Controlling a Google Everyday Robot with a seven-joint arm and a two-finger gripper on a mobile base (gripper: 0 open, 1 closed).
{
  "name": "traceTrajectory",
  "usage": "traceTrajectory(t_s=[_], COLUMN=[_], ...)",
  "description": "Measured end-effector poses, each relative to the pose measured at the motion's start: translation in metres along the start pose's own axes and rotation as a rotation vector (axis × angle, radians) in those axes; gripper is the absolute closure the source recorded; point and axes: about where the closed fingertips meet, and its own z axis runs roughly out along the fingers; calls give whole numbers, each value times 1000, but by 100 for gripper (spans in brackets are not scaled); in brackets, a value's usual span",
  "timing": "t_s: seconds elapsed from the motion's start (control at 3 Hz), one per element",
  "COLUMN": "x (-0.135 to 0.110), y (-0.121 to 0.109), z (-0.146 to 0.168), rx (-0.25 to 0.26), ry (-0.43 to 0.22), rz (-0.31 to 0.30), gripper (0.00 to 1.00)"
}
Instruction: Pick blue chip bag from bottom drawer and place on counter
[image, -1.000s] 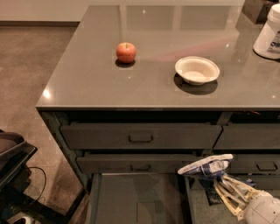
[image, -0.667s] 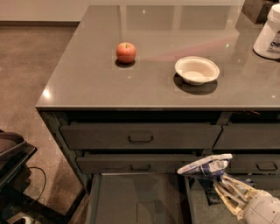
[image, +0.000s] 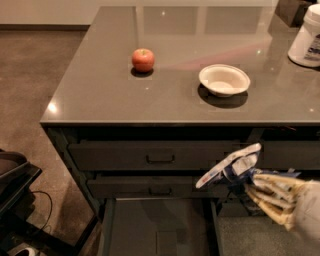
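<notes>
The blue chip bag (image: 231, 167), dark blue with white crimped edges, is held in my gripper (image: 250, 181) at the lower right. It hangs in front of the closed drawer fronts, above and to the right of the open bottom drawer (image: 155, 230). The drawer is pulled out and its flat grey floor shows bare. The bag is below the edge of the glossy grey counter (image: 100, 100). The pale fingers (image: 272, 197) reach in from the right and are closed around the bag's right end.
On the counter stand a red apple (image: 143, 59), a white bowl (image: 224, 80) and a white container (image: 306, 37) at the far right. Two closed drawer fronts (image: 160, 155) sit above the open drawer. Dark equipment (image: 12, 180) stands on the floor at left.
The gripper and the bag have risen slightly; otherwise nothing has visibly moved.
</notes>
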Motion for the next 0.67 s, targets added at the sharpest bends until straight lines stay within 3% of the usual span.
traceTrajectory(t_s=[0.33, 0.67], x=[-42, -70], y=[-37, -76], z=[2, 20], rx=[-72, -91], ry=[-25, -132], rz=[-107, -188], gripper=[100, 100])
